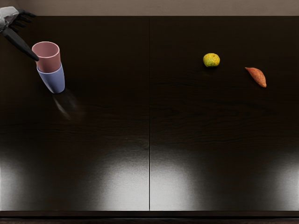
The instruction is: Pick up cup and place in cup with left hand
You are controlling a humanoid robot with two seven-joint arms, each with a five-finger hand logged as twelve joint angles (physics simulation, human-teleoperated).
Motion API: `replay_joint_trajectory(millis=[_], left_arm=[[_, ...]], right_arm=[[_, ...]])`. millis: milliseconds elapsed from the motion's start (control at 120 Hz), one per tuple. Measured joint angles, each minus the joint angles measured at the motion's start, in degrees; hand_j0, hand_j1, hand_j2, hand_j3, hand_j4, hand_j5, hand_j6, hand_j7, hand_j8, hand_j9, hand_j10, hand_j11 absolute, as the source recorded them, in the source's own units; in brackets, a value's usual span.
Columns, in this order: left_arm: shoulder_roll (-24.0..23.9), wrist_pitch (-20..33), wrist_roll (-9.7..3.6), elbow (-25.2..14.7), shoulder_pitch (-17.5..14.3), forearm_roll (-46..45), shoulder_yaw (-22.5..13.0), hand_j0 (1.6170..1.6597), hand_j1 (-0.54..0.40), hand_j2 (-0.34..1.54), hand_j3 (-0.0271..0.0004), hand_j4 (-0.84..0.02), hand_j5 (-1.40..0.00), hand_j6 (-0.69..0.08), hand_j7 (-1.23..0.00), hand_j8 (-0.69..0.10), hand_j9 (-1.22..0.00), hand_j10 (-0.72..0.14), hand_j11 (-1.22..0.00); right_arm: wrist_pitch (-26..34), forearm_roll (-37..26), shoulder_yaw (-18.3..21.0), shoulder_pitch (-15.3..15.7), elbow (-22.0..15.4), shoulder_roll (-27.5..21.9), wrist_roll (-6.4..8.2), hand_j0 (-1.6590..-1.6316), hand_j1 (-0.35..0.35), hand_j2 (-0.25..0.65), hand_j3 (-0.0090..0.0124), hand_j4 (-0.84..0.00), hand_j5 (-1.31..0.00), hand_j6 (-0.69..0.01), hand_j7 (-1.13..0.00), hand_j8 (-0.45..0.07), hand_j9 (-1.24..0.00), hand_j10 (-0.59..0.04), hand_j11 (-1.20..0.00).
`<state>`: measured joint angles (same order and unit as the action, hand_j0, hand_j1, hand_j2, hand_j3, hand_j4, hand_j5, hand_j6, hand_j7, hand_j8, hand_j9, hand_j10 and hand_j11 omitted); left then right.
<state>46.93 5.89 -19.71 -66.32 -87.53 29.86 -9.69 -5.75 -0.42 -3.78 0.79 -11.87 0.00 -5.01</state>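
Nearest to the camera runs the front edge of the table (93, 213), straight and dark. On the table's left part, toward the back, the blue cup (54, 82) holds the pink cup (48, 64); the pink cup sits inside with its upper part above the blue rim. Its mouth is round and open upward. From the left edge comes the left hand (19, 27), with long black fingers and a pale grey back. Its fingers are stretched wide and grasp nothing; the thumb reaches down to the side of the pink cup, but if it touches, I cannot tell.

Both cups look smooth and of one plain colour. At right lie a round yellow-green fruit (211, 59) with rough skin and, near it, an orange root (257, 77), pointed at both ends.

Dark wood with fine grain makes the tabletop, a thin seam (149, 116) divides it, and pale light shines on the near part. Behind is a brownish surface (163, 7).
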Motion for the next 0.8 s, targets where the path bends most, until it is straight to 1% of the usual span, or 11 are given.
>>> replay_joint_trajectory(millis=[108,225,342,408,492,583,642,725,800], left_arm=[[0.0,-0.8,0.02,-0.1,0.0,-0.4,0.7,1.658,0.224,0.03,0.0,-0.113,-0.14,-0.111,-0.14,-0.11,-0.14,-0.112,-0.14],[-0.3,-5.6,0.02,-0.3,0.0,-0.9,3.7,1.658,0.269,0.02,0.0,-0.074,-0.09,-0.073,-0.09,-0.072,-0.09,-0.073,-0.09],[-3.3,-11.0,0.02,-0.5,-0.1,-1.5,6.9,1.658,0.295,0.01,0.0,-0.051,-0.06,-0.051,-0.06,-0.051,-0.06,-0.05,-0.06],[-6.4,-14.3,0.01,-0.6,-0.3,-1.6,7.9,1.658,0.306,0.01,0.0,-0.042,-0.05,-0.042,-0.05,-0.042,-0.05,-0.041,-0.05],[-9.4,-19.6,-0.05,-0.6,-0.3,-1.8,9.5,1.658,0.316,0.01,0.0,-0.032,-0.04,-0.033,-0.04,-0.032,-0.04,-0.032,-0.04],[-12.6,-23.4,-0.41,-0.6,-0.3,-3.7,10.9,1.658,0.324,0.01,0.0,-0.025,-0.03,-0.026,-0.03,-0.026,-0.03,-0.025,-0.03],[-13.1,-24.7,-0.59,-0.6,-0.3,-6.2,11.4,1.658,0.327,0.0,0.0,-0.022,-0.03,-0.023,-0.03,-0.023,-0.03,-0.022,-0.02],[-13.1,-25.5,-1.85,-0.7,-0.2,-8.1,11.9,1.658,0.331,0.0,0.0,-0.018,-0.02,-0.019,-0.02,-0.019,-0.02,-0.018,-0.02],[-13.1,-25.9,-2.47,-0.7,-0.1,-8.8,12.1,1.6581,0.334,0.0,0.0,-0.016,-0.02,-0.016,-0.02,-0.016,-0.02,-0.015,-0.02]], right_arm=[[0.0,0.0,0.0,0.0,0.0,0.0,0.0,-1.6581,-0.329,-0.003,0.0,-0.017,-0.02,-0.017,-0.02,-0.017,-0.02,-0.017,-0.02],[0.0,0.0,0.0,0.0,0.0,0.0,0.0,-1.6581,-0.329,-0.003,0.0,-0.017,-0.02,-0.017,-0.02,-0.017,-0.02,-0.017,-0.02],[0.0,0.0,0.0,0.0,0.0,0.0,0.0,-1.6581,-0.329,-0.003,0.0,-0.017,-0.02,-0.017,-0.02,-0.017,-0.02,-0.017,-0.02],[0.0,0.0,0.0,0.0,0.0,0.0,0.0,-1.6581,-0.329,-0.003,0.0,-0.017,-0.02,-0.017,-0.02,-0.017,-0.02,-0.017,-0.02],[0.0,0.0,0.0,0.0,0.0,0.0,0.0,-1.6581,-0.329,-0.003,0.0,-0.017,-0.02,-0.017,-0.02,-0.017,-0.02,-0.017,-0.02],[0.0,0.0,0.0,0.0,0.0,0.0,0.0,-1.6581,-0.329,-0.003,0.0,-0.017,-0.02,-0.017,-0.02,-0.017,-0.02,-0.017,-0.02],[0.0,0.0,0.0,0.0,0.0,0.0,0.0,-1.6581,-0.329,-0.003,0.0,-0.017,-0.02,-0.017,-0.02,-0.017,-0.02,-0.017,-0.02],[0.0,0.0,0.0,0.0,0.0,0.0,0.0,-1.6581,-0.329,-0.003,0.0,-0.017,-0.02,-0.017,-0.02,-0.017,-0.02,-0.017,-0.02],[0.0,0.0,0.0,0.0,0.0,0.0,0.0,-1.6581,-0.329,-0.003,0.0,-0.017,-0.02,-0.017,-0.02,-0.017,-0.02,-0.017,-0.02]])
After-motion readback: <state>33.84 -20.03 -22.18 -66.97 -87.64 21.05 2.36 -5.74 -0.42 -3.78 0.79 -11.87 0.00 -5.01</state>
